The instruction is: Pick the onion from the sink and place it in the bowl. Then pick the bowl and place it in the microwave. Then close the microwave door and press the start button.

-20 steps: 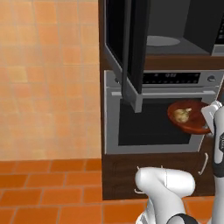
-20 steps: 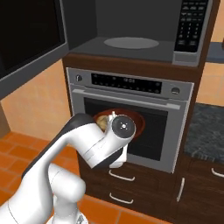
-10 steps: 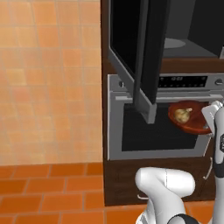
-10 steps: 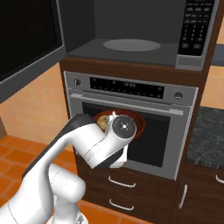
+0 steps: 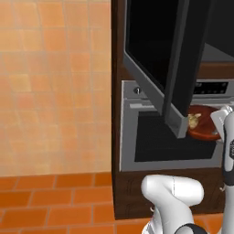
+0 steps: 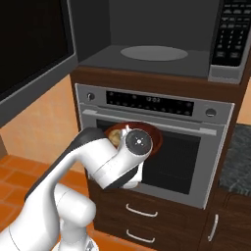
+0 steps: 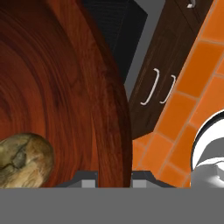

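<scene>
Gripper (image 7: 114, 177): two dark finger tips at the bottom of the hand view, standing either side of the bowl's rim, narrowly parted and apparently clamped on it; the contact itself is cut off at the frame edge, so the grip is a judgement.

Bowl (image 7: 57, 87): reddish-brown, wood-grained, held by its rim. In the left base view the bowl (image 5: 204, 124) hangs in front of the oven's glass, below the open cavity. It looks roughly level.

Onion (image 7: 22, 161): tan bulb lying inside the bowl, against the inner slope near the fingers. Visible also as a pale lump in the bowl from the left base view (image 5: 195, 120).

Oven (image 6: 166, 142): steel front with knobs and display strip, directly behind the bowl. Drawers with curved pulls below it.

Microwave (image 6: 152, 54): cavity open, grey turntable disc bare, keypad on its right side.

Microwave door (image 5: 160, 59): black glass panel swung wide to the left.

Task standing: onion in bowl, done; bowl lifted, done. Remaining, by judgement: raise the bowl to the cavity, set it on the turntable, release, shut the door, press start.
</scene>
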